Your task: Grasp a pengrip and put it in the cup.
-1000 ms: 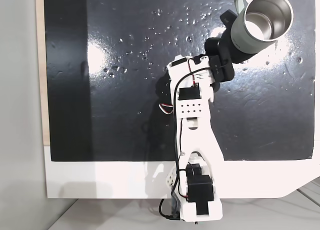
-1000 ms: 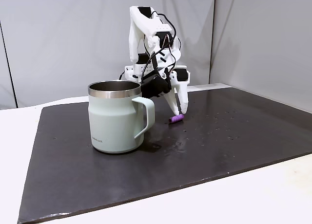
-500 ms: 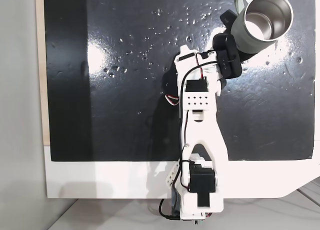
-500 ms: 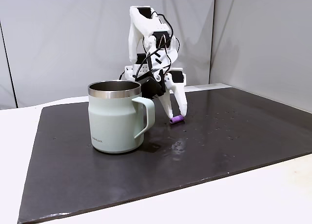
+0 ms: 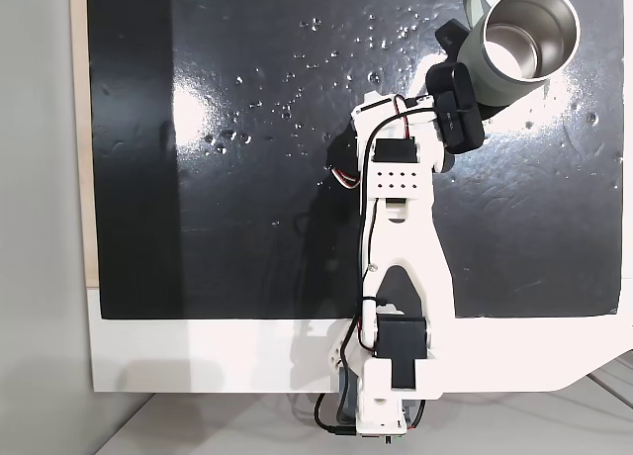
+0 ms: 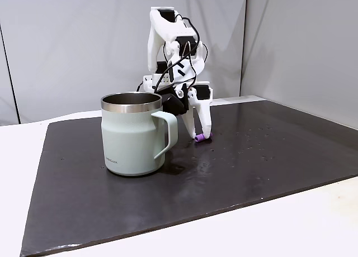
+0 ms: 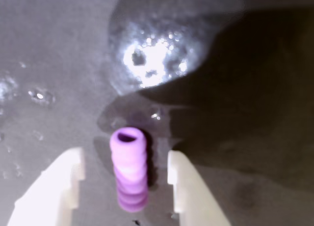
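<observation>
The white two-fingered claw (image 7: 122, 179) is straddling the small light-purple ribbed rubbery pengrip (image 7: 129, 168) at the lower centre of the wrist view; its fingers are standing apart, one on each side of the tube, and neither is touching it, though the right finger (image 7: 177, 179) is sitting closer; the pengrip is lying on the dark glossy mat (image 7: 255, 152) with its hollow end pointing up the frame. In a fixed view, the claw (image 6: 199, 135) is reaching down just right of centre, with the pengrip (image 6: 199, 139) at its tips; the pale grey-white cylindrical cup with a steel rim and loop handle (image 6: 136, 133) is standing just to its left, on the mat covering the white table (image 6: 291, 229). The step in hand appears to be the grasp itself; the next move is calling for closing the fingers on the tube's sides, then lifting and carrying it over the cup's open mouth (image 5: 534, 32), in the upper right of the top-down fixed view.
</observation>
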Robot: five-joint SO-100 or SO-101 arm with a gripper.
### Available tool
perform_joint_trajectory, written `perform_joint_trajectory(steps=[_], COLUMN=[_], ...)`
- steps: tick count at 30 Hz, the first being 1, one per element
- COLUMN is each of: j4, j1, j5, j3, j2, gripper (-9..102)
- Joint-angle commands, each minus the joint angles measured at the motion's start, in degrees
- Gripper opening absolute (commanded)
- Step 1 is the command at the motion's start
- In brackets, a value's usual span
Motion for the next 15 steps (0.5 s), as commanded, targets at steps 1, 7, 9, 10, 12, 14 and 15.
perform_joint_trajectory(steps=[1, 7, 9, 10, 12, 14, 15], j4=[3.5, 9.8, 10.1, 10.5, 10.5, 10.7, 10.8], j1=[-1.8, -1.2, -1.0, -1.0, -0.8, -0.8, -0.7], j5=[-1.3, -2.1, -2.1, -2.3, -2.2, -2.1, -2.1], j3=[-4.7, -11.6, -12.0, -12.0, -12.0, -12.1, -12.2], j2=[-0.6, -5.6, -5.8, -5.8, -5.8, -5.8, -5.8], gripper=[19, 11, 8, 6, 0, 0, 0])
